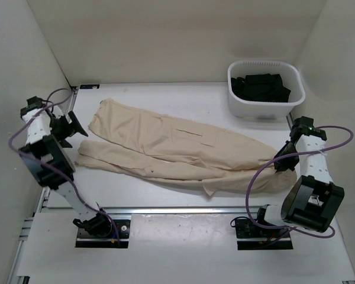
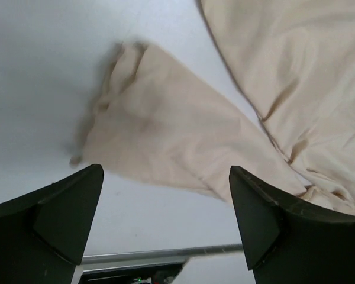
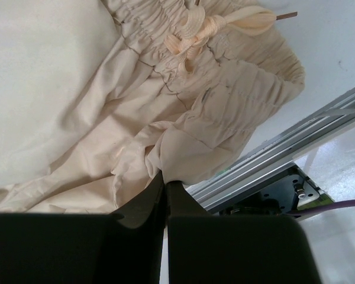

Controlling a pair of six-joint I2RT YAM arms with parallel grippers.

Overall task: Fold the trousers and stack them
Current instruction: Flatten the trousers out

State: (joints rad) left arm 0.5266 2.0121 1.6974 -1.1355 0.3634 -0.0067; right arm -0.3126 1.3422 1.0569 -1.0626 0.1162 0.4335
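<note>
Rail (image 1: 177, 210): along the near desk edge, both arm bases bolted to it.
Right jaws: closed tight at the near right, over the waist end. A puckered fold beside the waistband (image 3: 242, 77) seemingly nipped at the tips.
Drawstring (image 3: 195, 29): tied in a bow, just past that fold.
Trousers (image 1: 177, 148): beige, spread flat across the middle of the desk (image 1: 165, 195), waist to the right, two legs splayed left, not yet folded.
Left jaws: spread wide and holding nothing, hovering over a leg hem (image 2: 112, 118) at the far left.
Tub (image 1: 260, 111): white, far right corner, dark clothes (image 1: 263, 86) inside, close to the trousers but apart from them.
Handling: probably light, thin and limp. Likely to sag and wrinkle when lifted, and to drag on the desk rather than slide as one piece.
Hold: best at the hems and the gathered waistband, where the cloth is doubled and thicker. Pinching at corners should let a fold fall straight.
</note>
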